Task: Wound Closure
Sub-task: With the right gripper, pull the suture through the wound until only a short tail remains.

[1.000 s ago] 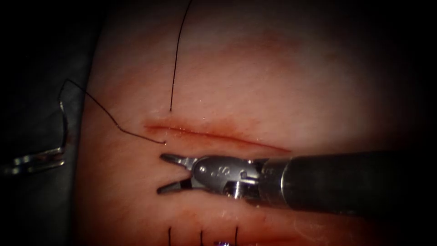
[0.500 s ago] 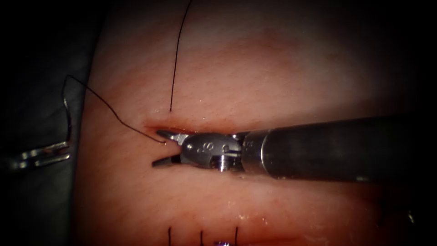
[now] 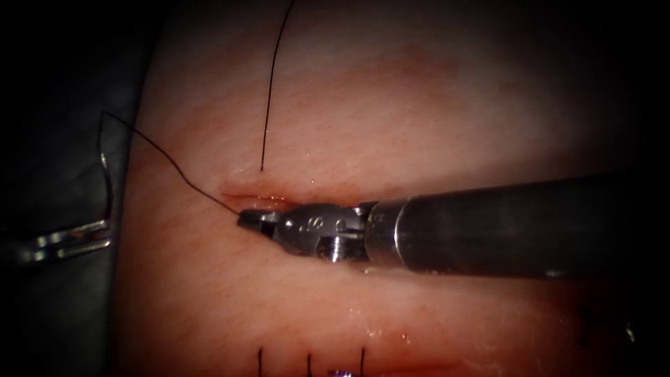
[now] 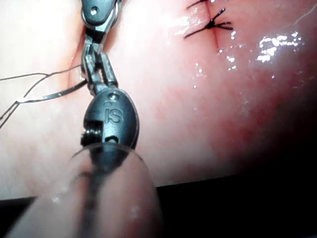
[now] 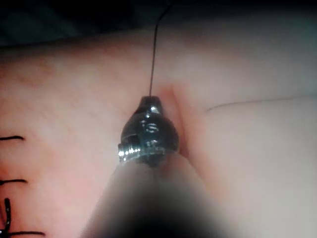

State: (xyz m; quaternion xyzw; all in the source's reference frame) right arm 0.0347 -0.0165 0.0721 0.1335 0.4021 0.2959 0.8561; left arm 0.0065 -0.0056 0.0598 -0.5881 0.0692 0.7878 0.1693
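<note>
Right tool (image 3: 246, 219) closed onto thread (image 3: 167, 159), tissue (image 3: 391, 126)

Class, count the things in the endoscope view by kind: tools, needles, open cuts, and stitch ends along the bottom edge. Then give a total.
Tools: 2, left tool holding the needle at its lower end, right tool with jaws shut on the thread
Needles: 1, outside the tissue, left of the cut
Open cuts: 1
Stitch ends: 3
Total: 7

We see the cut (image 3: 279, 195) at the frame's centre on the tissue (image 3: 391, 119). The right tool (image 3: 250, 219) lies over it from the right. The thread (image 3: 174, 167) runs up-left to the needle (image 3: 106, 181), with the left tool (image 3: 66, 241) at the left edge.
</note>
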